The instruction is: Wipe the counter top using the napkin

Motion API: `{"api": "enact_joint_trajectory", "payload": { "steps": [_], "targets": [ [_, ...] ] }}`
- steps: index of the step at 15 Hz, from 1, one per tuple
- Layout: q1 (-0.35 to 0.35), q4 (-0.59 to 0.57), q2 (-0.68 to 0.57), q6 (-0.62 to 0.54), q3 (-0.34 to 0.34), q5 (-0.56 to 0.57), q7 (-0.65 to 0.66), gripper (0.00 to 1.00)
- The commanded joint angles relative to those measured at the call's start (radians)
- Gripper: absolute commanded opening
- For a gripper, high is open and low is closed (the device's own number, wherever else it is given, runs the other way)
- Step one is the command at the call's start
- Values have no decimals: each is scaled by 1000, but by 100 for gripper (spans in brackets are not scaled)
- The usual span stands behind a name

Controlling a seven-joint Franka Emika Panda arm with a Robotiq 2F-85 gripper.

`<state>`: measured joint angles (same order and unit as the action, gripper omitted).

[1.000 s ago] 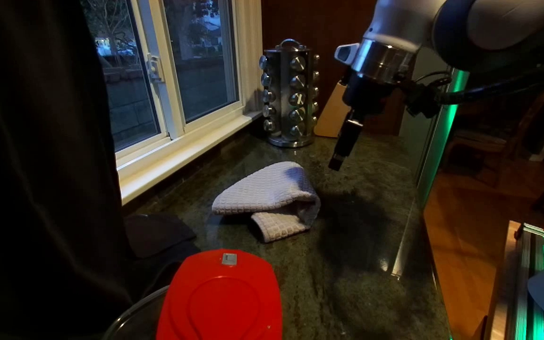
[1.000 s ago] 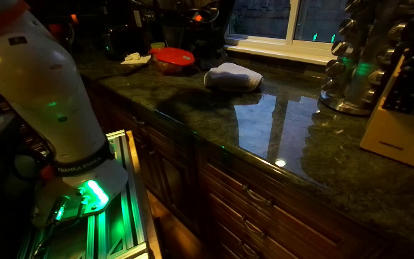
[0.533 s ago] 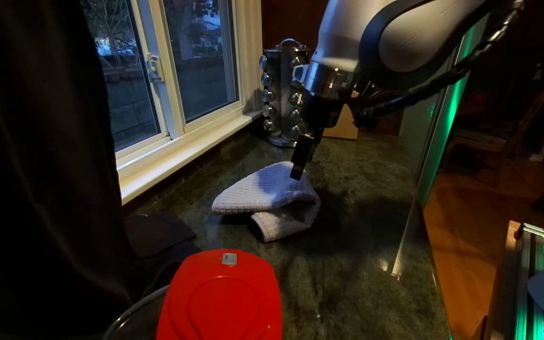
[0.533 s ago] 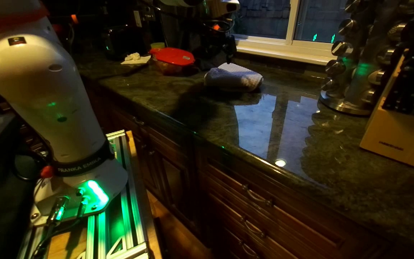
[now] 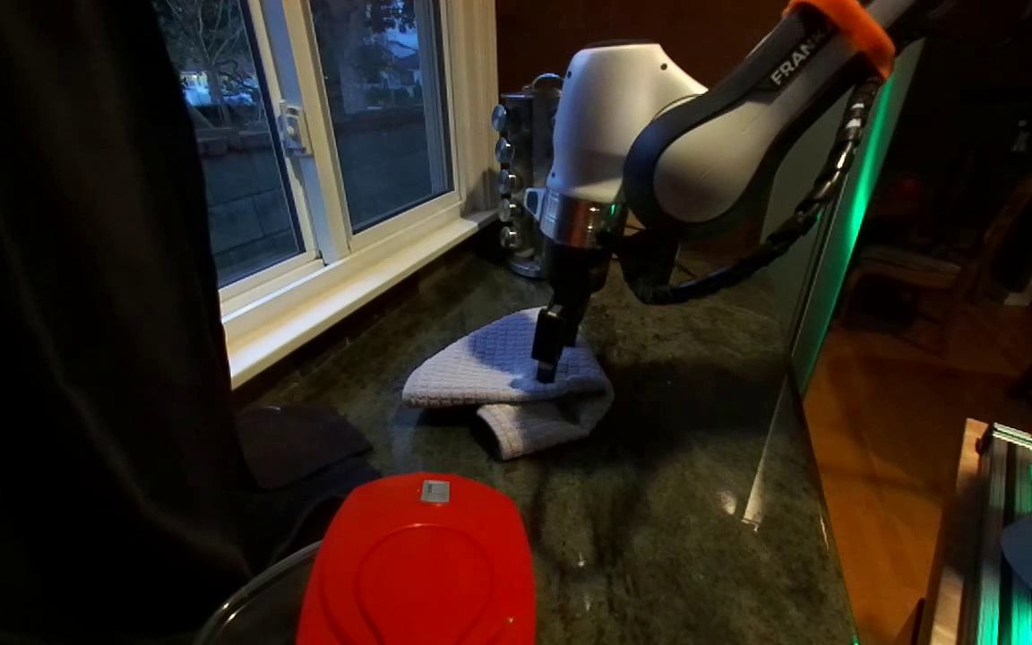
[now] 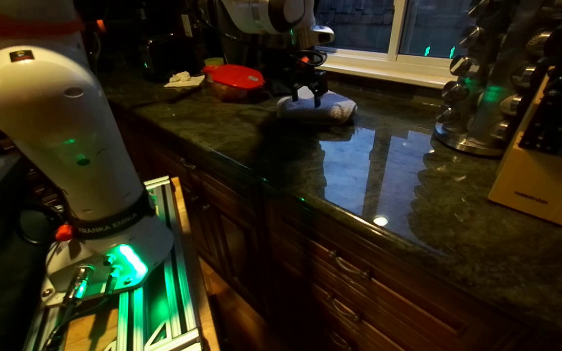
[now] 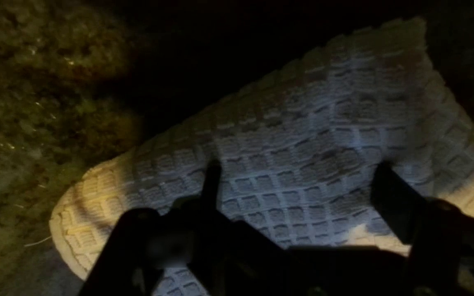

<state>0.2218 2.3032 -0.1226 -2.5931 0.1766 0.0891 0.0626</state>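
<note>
The napkin [image 5: 471, 363], a pale grey-blue waffle cloth, lies folded and rumpled on the dark green-black counter top [image 5: 686, 555]. It also shows in an exterior view [image 6: 342, 103] and fills much of the wrist view [image 7: 286, 193]. My gripper [image 7: 298, 164] points down over the napkin with its two black fingers wide apart. In both exterior views the gripper [image 5: 554, 363] [image 6: 306, 100] has its fingertips at the cloth's upper fold, seemingly touching it. Cloth shows between the fingers, not pinched. The napkin's underside is hidden.
A red lid [image 5: 417, 564] on a glass bowl stands near the napkin. A steel spice rack [image 6: 486, 107] and a knife block [image 6: 539, 180] stand at the counter's far end. A window with a white sill [image 5: 346, 291] runs along the back. A crumpled white tissue [image 6: 181, 78] lies beyond the lid.
My arm has swung over the counter and come down, bringing the open gripper from beside and above the napkin onto its top. The napkin's upper fold looks slightly pressed down.
</note>
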Motion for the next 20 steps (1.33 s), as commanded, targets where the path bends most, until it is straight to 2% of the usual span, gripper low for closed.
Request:
{"api": "enact_joint_trajectory", "payload": {
  "steps": [1,2,9,10,15,20],
  "targets": [
    [11,-9,-51,9,-6,61,59,64],
    [14,-4,-56,15,-5,63,63,53],
    [30,34,-5,58,-4,93,98,3],
    [29,44,12,71,-7,101,110,0],
    [-16,152,132,167,-36,125,148,2],
    [-139,315,306,212,-120,147,127,2]
  ]
}}
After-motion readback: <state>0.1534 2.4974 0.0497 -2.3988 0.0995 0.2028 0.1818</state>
